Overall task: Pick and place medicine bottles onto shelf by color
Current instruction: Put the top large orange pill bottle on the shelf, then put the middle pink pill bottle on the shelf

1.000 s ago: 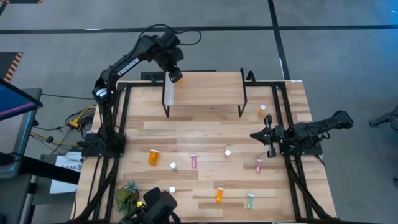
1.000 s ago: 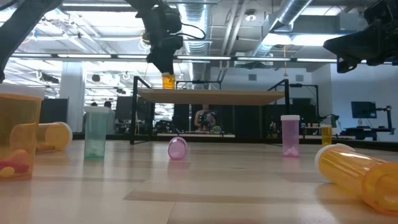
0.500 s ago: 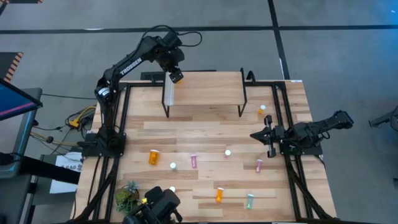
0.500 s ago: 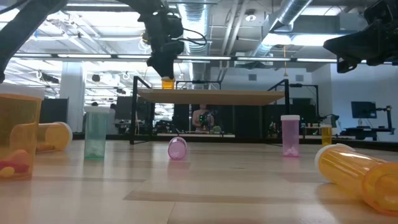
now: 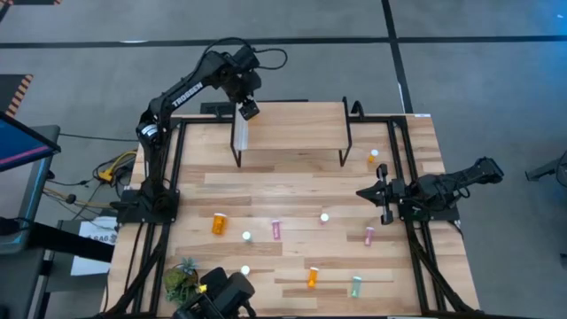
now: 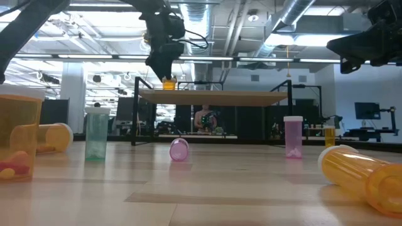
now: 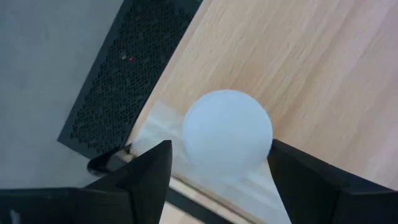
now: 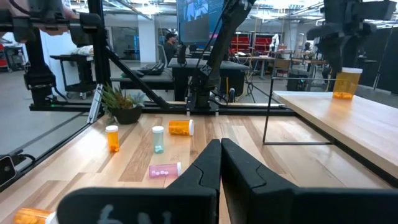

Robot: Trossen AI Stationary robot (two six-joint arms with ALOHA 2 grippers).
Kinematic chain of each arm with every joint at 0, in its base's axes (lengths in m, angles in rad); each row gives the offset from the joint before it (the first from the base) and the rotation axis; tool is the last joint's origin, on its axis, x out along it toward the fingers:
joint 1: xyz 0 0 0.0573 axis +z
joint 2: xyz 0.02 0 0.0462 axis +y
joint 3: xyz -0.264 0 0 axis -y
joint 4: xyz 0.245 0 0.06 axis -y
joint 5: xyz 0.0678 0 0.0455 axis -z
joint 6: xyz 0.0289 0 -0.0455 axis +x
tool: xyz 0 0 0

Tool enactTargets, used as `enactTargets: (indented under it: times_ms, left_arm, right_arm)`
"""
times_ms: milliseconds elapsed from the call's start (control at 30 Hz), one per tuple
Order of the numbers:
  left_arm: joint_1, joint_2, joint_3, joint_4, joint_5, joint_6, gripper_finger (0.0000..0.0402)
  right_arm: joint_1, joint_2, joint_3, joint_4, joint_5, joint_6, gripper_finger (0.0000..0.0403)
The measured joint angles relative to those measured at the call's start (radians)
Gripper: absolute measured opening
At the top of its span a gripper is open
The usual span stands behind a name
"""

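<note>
High view: the left claw (image 5: 249, 109) is hanging over the shelf (image 5: 301, 124), at its end with the white strip (image 5: 240, 133), while the right claw (image 5: 370, 193) is waiting near the desk's right edge; loose bottles are lying scattered over the desk (image 5: 292, 182), among them a large orange one (image 5: 219, 222), a pink one (image 5: 276, 230) and a pale green one (image 5: 356, 285). Low view: an orange bottle (image 6: 168, 83) is standing upright on the shelf top, directly under the left claw, with a pink bottle (image 6: 179, 149) lying on its side below and another pink bottle (image 6: 293, 135) standing to the right. Left wrist view: the bottle's white cap (image 7: 227, 132) is sitting between the spread fingers (image 7: 147, 171), with daylight on the left side only, so the left claw is standing open and gripping nothing. Right wrist view: the right claw (image 8: 221, 163) is pressed fully together and empty, pointing across the desk toward the left arm's base. Handling, as a judgement: these bottles are looking light, rigid and smooth-walled, so they are likely tipping or rolling at a slight nudge and slipping under a weak pinch; the body just below the cap, squeezed across its width, is appearing the safest hold for upright ones, and the mid-body, across the axis, for those lying down. The translucent shell is probably tolerating firm pressure without cracking.
</note>
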Motion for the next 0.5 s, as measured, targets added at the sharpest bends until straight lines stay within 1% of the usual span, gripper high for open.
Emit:
enactTargets:
  times_ms: [200,367,433,500]
  left_arm:
    - [0.000,0.000,0.089,-0.075,-0.020,0.016,0.0255]
    - [-0.007,-0.002,0.174,-0.189,-0.033,0.014,0.0254]
    - [-0.025,-0.024,0.182,-0.178,-0.027,-0.003,0.0252]
    - [-0.062,-0.067,0.180,-0.186,0.003,0.007,0.0249]
  right_arm:
    - [0.000,0.000,0.000,0.000,0.000,0.000,0.0033]
    - [0.000,0.000,0.000,0.000,0.000,0.000,0.0033]
    - [0.000,0.000,0.000,0.000,0.000,0.000,0.0033]
    - [0.000,0.000,0.000,0.000,0.000,0.000,0.0033]
